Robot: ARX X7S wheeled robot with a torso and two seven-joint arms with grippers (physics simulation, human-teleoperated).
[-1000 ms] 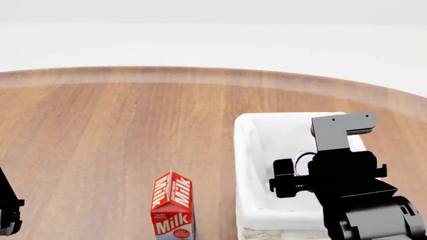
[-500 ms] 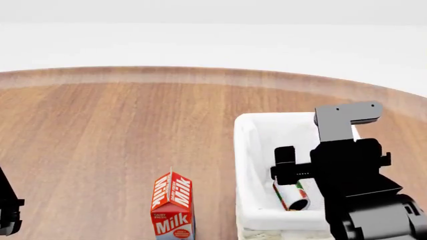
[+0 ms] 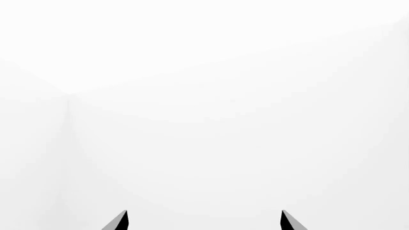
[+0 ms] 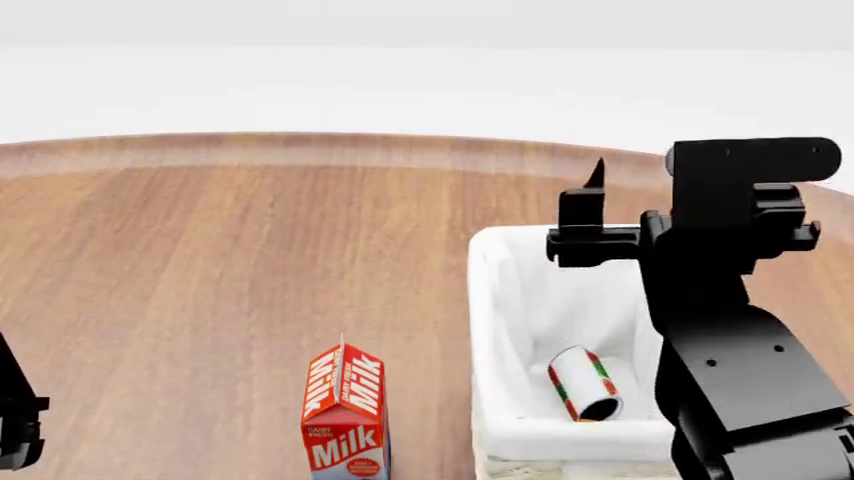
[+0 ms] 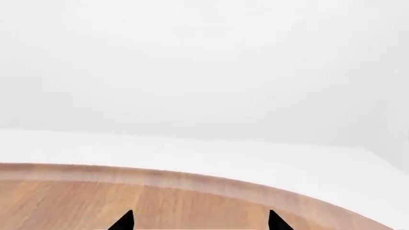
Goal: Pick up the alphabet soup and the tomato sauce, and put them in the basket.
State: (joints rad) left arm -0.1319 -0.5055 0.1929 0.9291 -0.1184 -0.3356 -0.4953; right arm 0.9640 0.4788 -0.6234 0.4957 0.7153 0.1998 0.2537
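Note:
The tomato sauce can (image 4: 585,383), with its red, green and white label, lies on its side inside the cream-white basket (image 4: 489,300) at the front right of the table. My right gripper (image 4: 587,205) is open and empty, raised above the basket's far end. In the right wrist view its fingertips (image 5: 199,220) stand wide apart over the wooden table with nothing between them. My left gripper (image 3: 203,220) is open and faces only white background. A black part of the left arm (image 4: 14,420) shows at the left edge. The alphabet soup is out of view.
A red and white milk carton (image 4: 344,410) stands upright on the table just left of the basket. The round wooden table (image 4: 267,250) curves away to its far edge, with white floor beyond. My right arm (image 4: 727,380) hides the basket's right side.
My right gripper let go of the tomato sauce can, which dropped into the basket and now lies there. The gripper then rose up and away toward the basket's far end. The left arm has not moved.

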